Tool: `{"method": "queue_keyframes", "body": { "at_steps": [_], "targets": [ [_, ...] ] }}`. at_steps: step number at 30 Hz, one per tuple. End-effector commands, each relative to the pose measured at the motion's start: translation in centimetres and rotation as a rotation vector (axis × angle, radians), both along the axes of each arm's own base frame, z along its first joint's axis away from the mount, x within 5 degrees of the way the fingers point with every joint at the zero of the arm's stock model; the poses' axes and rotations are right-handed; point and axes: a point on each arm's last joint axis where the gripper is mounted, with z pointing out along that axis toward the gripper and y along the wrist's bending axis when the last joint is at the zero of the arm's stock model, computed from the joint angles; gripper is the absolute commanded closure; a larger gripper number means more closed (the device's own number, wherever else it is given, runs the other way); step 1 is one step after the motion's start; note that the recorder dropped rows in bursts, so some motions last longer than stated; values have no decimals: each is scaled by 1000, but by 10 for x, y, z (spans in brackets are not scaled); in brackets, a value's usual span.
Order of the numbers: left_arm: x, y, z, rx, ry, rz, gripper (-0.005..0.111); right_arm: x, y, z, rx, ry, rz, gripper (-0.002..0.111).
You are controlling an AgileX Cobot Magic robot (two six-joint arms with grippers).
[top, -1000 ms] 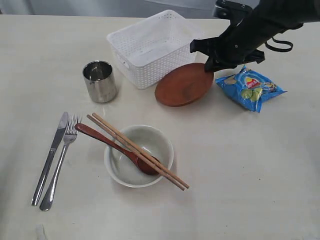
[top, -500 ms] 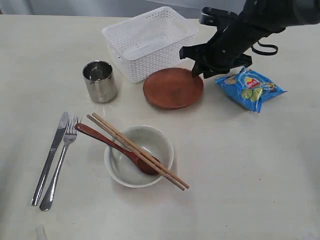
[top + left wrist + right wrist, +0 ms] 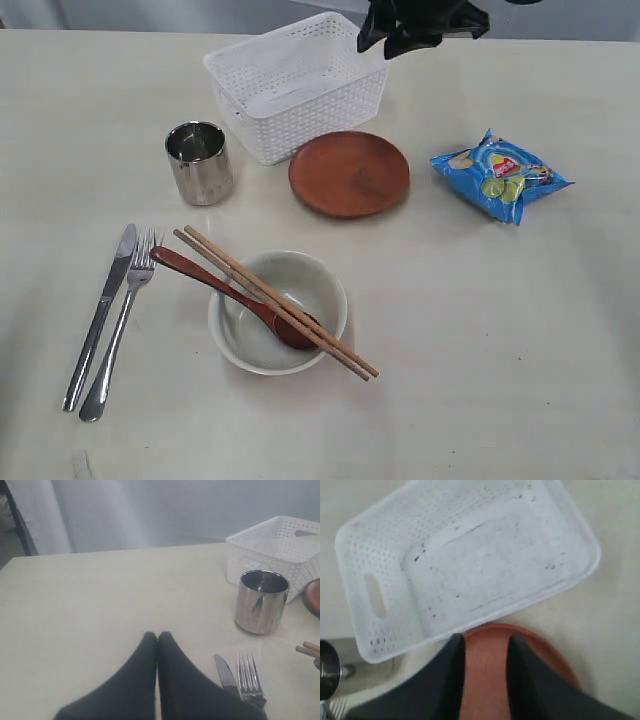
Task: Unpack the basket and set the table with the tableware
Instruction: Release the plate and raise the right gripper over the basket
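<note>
While our left end effector (image 3: pixel 157 636) hangs closed together above the pale beige counter (image 3: pixel 480 330), we see a steel knife (image 3: pixel 98 318) and fork (image 3: pixel 121 318), a steel cup (image 3: pixel 200 165), an off-white bowl (image 3: pixel 325 287) carrying a dark red wooden spoon (image 3: pixel 190 266) and wooden chopsticks (image 3: pixel 240 274), a white lattice plastic basket (image 3: pixel 320 115) just beside a round reddish-brown plate (image 3: pixel 349 173), and our right end effector (image 3: pixel 485 639) apart, empty, above both.

In the exterior view the right gripper (image 3: pixel 380 42) is cut off at the top edge and hides the basket (image 3: pixel 290 80) at its far corner. In the left wrist view the plate (image 3: pixel 313 596) and chopsticks (image 3: pixel 310 649) are clipped by the frame edge.
</note>
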Motion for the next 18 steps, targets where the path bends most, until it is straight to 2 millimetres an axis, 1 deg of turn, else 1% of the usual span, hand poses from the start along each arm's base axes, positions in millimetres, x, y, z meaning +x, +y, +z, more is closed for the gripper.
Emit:
{"method": "queue_keyframes", "body": {
  "at_steps": [1,3,5,9,11,13,18],
  "targets": [
    [0,0,-1,-7,-2,1,107,-12,23,-11,-38,56,187,108],
    [0,0,-1,-7,-2,1,107,-15,27,-12,-54,51,203,108],
    [0,0,-1,-7,-2,1,107,-18,35,-18,-61,65,222,108],
    [0,0,-1,-7,-2,1,107,-23,57,-40,-83,88,266,108],
    [0,0,-1,-7,-2,1,107,-21,66,-51,-86,58,266,108],
    [0,0,-1,-7,-2,1,107,-17,71,-62,-83,29,252,108],
    [0,0,-1,-7,-2,1,107,-1,74,-82,-53,-52,154,108]
  ]
}}
